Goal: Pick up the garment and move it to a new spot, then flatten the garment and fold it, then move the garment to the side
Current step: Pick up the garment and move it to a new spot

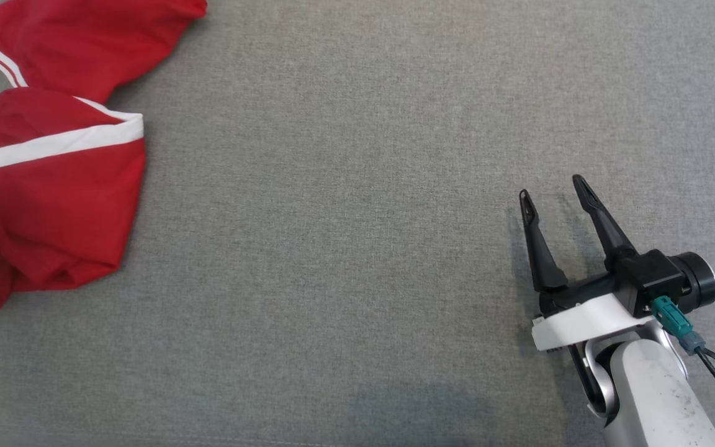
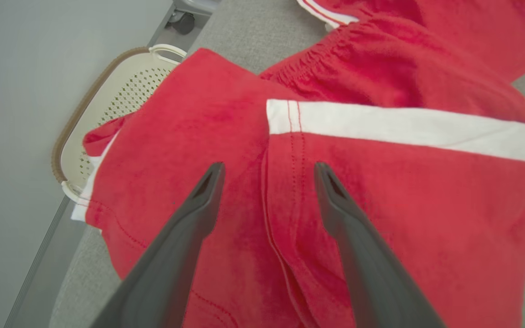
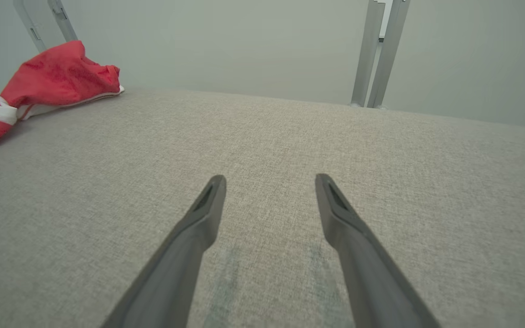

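Garment [image 2: 381,191], under spread left fingers [image 2: 198,214], perhaps untouched

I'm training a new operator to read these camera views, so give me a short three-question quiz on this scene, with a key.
1. True or false: the right gripper is shut on the red shorts.
2. In the head view, the shorts lie on the grey fabric surface: A) at the far left B) in the centre C) beside the right gripper.
3. In the left wrist view, what cream thing sits past the surface's edge, beyond the shorts?
Key: 1 false: it is open, over bare fabric. 2 A. 3 a perforated basket, seen beyond the open left gripper.
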Robot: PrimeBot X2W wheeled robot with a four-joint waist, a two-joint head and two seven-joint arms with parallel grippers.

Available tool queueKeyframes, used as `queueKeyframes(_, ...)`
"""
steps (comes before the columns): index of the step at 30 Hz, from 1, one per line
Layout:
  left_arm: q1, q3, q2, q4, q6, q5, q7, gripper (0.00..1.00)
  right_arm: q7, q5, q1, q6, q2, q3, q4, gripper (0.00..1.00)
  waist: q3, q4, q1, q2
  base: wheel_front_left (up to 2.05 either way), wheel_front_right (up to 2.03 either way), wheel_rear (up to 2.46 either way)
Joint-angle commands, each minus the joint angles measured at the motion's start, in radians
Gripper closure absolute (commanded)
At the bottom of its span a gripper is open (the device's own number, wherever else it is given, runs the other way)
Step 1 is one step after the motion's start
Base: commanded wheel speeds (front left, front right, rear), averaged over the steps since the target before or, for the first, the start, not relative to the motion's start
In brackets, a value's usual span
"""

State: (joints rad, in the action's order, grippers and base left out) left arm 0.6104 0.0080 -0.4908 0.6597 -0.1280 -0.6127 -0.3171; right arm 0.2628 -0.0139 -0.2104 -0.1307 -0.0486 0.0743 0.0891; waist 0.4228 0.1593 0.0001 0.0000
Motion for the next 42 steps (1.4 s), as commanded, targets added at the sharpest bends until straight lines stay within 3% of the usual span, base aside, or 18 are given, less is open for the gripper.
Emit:
queueKeyframes(1,0.023,0.005,-0.004,0.022,-0.003,-0.006,0.012,0.0,0.003,-0.01,-0.01,0.0,-0.003,-0.005,-0.008,0.0,0.056,-0.035,-0.0001,0.0,0.0,0.0,0.0)
queueKeyframes(8,0.045,-0.015,0.011,0.139,-0.002,-0.04,0.037,0.0,0.003,-0.022,-0.008,0.0,-0.003,-0.011,-0.018,0.0,0.073,-0.038,-0.0001,0.0,0.0,0.0,0.0)
queueKeyframes(9,0.044,-0.023,0.013,0.15,-0.002,-0.043,0.041,0.05,0.003,-0.022,-0.008,0.0,-0.003,-0.012,-0.017,0.0,0.072,-0.038,-0.0001,0.0,0.0,0.0,0.0)
queueKeyframes(10,0.045,-0.029,0.015,0.16,-0.002,-0.049,0.042,0.18,0.003,-0.023,-0.008,0.0,-0.003,-0.011,-0.017,0.0,0.071,-0.038,-0.0001,0.0,0.0,0.0,0.0)
queueKeyframes(12,0.049,-0.044,0.017,0.176,-0.002,-0.057,0.044,0.57,0.003,-0.025,-0.007,0.0,-0.003,-0.01,-0.014,0.0,0.067,-0.037,-0.0001,0.0,0.0,0.0,0.0)
queueKeyframes(14,0.051,-0.063,0.012,0.18,-0.002,-0.067,0.051,0.86,0.003,-0.026,-0.007,0.0,-0.003,-0.009,-0.01,0.0,0.061,-0.035,-0.0001,0.0,0.0,0.0,0.0)
queueKeyframes(15,0.051,-0.063,0.012,0.18,-0.002,-0.067,0.051,0.86,0.003,-0.026,-0.007,0.0,-0.003,-0.009,-0.01,0.0,0.061,-0.035,-0.0001,0.0,0.0,0.0,0.0)
queueKeyframes(16,0.051,-0.072,0.007,0.18,-0.002,-0.074,0.054,1.0,0.003,-0.026,-0.007,0.0,-0.003,-0.007,-0.008,0.0,0.057,-0.034,-0.0001,0.0,0.0,0.0,0.0)
queueKeyframes(27,0.056,-0.15,-0.089,0.109,-0.002,-0.14,0.128,1.0,0.003,0.029,-0.003,0.0,-0.003,0.023,0.025,0.0,-0.052,-0.034,-0.0001,0.0,0.0,0.0,0.0)
queueKeyframes(38,0.052,-0.27,-0.215,-0.186,-0.002,-0.179,0.138,1.0,0.003,0.125,0.043,0.0,-0.003,0.039,0.073,0.0,-0.264,-0.069,-0.0001,0.0,0.0,0.0,0.0)
queueKeyframes(42,0.044,-0.299,-0.226,-0.278,-0.002,-0.177,0.125,1.0,0.003,0.149,0.055,0.0,-0.003,0.042,0.08,0.0,-0.312,-0.097,-0.0001,0.0,0.0,0.0,0.0)
